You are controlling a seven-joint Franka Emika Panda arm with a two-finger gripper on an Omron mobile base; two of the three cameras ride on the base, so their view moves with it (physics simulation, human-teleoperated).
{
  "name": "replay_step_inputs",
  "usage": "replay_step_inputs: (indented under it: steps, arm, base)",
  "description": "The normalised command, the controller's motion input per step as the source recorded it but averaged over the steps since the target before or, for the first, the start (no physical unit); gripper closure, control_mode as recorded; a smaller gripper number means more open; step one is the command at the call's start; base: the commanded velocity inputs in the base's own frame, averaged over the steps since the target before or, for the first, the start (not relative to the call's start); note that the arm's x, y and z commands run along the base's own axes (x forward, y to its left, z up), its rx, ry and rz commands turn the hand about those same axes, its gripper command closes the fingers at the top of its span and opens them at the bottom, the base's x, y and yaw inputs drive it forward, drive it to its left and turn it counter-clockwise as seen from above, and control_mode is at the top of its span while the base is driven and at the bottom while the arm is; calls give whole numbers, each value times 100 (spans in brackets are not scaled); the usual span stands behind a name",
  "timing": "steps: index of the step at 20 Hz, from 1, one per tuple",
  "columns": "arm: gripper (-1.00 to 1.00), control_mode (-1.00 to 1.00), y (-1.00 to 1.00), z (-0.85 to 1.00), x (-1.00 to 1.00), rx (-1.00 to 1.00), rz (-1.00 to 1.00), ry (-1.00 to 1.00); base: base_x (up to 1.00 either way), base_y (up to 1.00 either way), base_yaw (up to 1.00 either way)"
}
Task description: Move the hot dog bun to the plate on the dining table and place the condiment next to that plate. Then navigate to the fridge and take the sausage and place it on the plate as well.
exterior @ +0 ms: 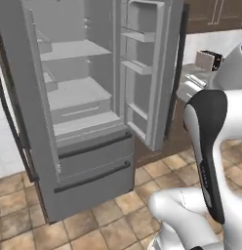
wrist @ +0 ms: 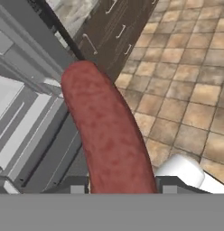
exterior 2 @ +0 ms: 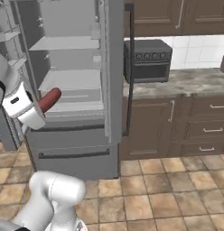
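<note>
The reddish-brown sausage (wrist: 107, 135) runs up the middle of the hand view, its lower end clamped between my two dark fingertips. My gripper (wrist: 120, 186) is shut on it. From the right base view the sausage (exterior 2: 50, 99) sticks out of my hand, held in the air in front of the open fridge (exterior 2: 68, 81). The grey fridge (exterior: 79, 102) stands with both doors swung open, its shelves and drawers bare. The hot dog bun, plate, condiment and dining table are out of view.
A dark toaster oven (exterior 2: 147, 59) sits on the stone counter (exterior 2: 190, 81) right of the fridge, over brown cabinets (exterior 2: 195, 126). A toaster (exterior: 208, 59) rests on the counter beyond the open fridge door (exterior: 152, 73). Tan tiled floor (exterior 2: 177, 194) lies open before the cabinets.
</note>
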Motion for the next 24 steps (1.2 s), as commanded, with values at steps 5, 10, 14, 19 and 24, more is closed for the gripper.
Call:
replay_step_inputs:
  steps: [5,10,14,19,24]
  arm:
    - [100,100,0,0,0,0,0,0]
    - [100,100,0,0,0,0,0,0]
    - [100,100,0,0,0,0,0,0]
    - [100,100,0,0,0,0,0,0]
    - [100,100,0,0,0,0,0,0]
  base:
    - [-57,0,-79]
    - [-51,0,-80]
    - [-43,-2,-80]
    - [-30,-3,-83]
    - [-2,0,-77]
